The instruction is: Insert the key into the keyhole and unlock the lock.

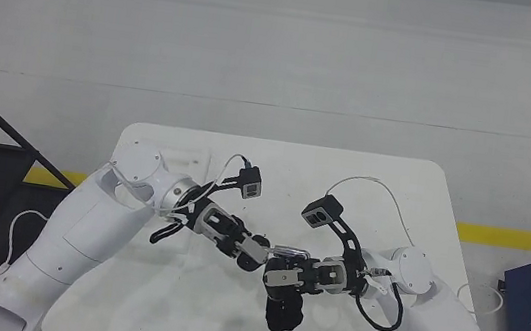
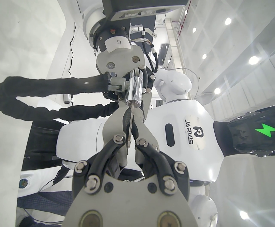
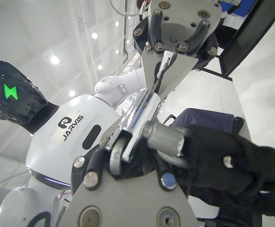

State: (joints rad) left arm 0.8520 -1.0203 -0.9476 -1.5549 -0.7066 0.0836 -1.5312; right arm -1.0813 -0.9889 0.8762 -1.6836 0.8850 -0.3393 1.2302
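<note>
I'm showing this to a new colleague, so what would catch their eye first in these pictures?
First, the two hands meeting tip to tip over the white table: the left hand pinches a key whose blade is in the keyhole at the end of a shiny chrome padlock. The right hand clamps that padlock, and a black fabric-covered cable loops away from it.

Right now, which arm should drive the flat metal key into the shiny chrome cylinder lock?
Probably left: the left gripper grips the key, tip at the keyhole; the right gripper clamps the lock.
</note>
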